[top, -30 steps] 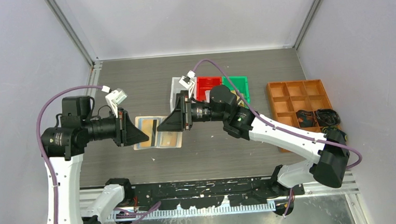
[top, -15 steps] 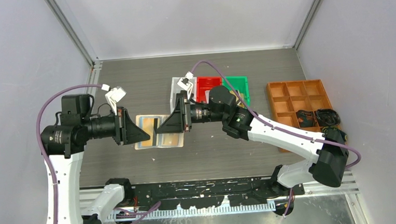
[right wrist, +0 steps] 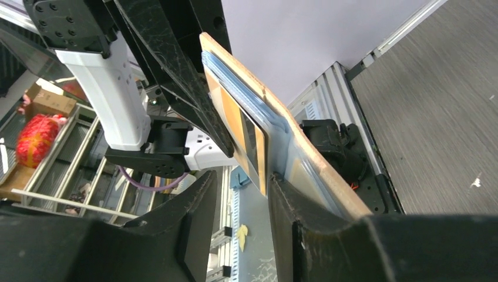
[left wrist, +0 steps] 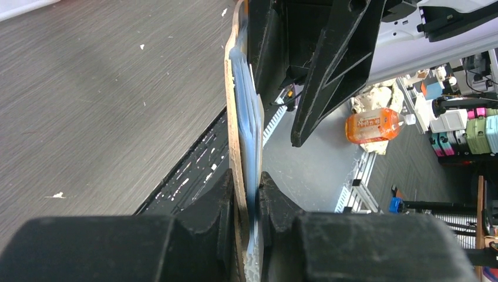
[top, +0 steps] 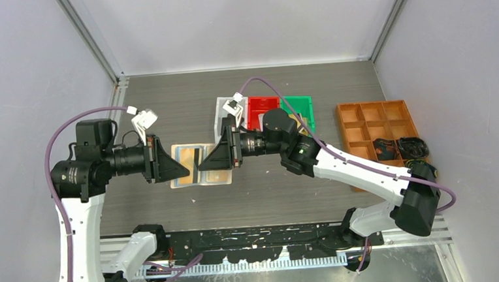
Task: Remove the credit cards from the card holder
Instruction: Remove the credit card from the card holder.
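The beige card holder (top: 203,172) is held open above the table, its clear sleeves facing up in the top view. My left gripper (top: 182,172) is shut on its left edge; the left wrist view shows the holder (left wrist: 236,111) edge-on between my shut fingers (left wrist: 249,188). My right gripper (top: 200,165) is open at the holder's right half. In the right wrist view a gold/orange card with a dark stripe (right wrist: 235,126) sticks out of the sleeves of the holder (right wrist: 320,170). Its lower corner lies between my open fingers (right wrist: 242,197), against the right one.
A white bin (top: 224,110), a red bin (top: 262,109) and a green bin (top: 300,106) stand behind the right arm. An orange compartment tray (top: 363,118) with black cables in it sits at the right. The two grippers face each other closely.
My right gripper has crept a little left and down along the holder. The left gripper and the holder have barely moved.
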Robot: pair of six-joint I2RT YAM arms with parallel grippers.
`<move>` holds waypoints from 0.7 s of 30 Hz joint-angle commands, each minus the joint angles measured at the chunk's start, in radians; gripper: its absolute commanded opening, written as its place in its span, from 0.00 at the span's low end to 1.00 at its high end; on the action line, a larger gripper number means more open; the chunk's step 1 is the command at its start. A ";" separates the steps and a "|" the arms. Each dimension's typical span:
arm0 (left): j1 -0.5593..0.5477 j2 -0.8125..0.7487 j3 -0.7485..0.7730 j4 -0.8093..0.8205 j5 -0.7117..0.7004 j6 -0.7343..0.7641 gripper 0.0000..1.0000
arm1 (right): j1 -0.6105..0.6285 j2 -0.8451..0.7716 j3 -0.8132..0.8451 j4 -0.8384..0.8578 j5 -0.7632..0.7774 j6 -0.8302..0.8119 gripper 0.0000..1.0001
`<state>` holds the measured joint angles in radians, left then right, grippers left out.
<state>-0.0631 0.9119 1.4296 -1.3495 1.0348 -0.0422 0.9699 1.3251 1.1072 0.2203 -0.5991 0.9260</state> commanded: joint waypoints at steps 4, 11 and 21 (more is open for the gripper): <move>-0.001 -0.022 -0.012 0.061 0.085 -0.026 0.00 | 0.010 0.018 0.026 0.238 -0.024 0.088 0.40; -0.001 -0.034 -0.040 0.096 0.090 -0.051 0.01 | 0.010 -0.002 -0.045 0.458 0.010 0.177 0.35; -0.002 -0.063 -0.126 0.211 0.262 -0.202 0.24 | 0.012 0.115 -0.073 0.738 0.033 0.346 0.29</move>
<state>-0.0498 0.8536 1.3594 -1.2320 1.0729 -0.1295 0.9558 1.4075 0.9951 0.6777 -0.6182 1.1843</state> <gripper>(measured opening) 0.215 0.307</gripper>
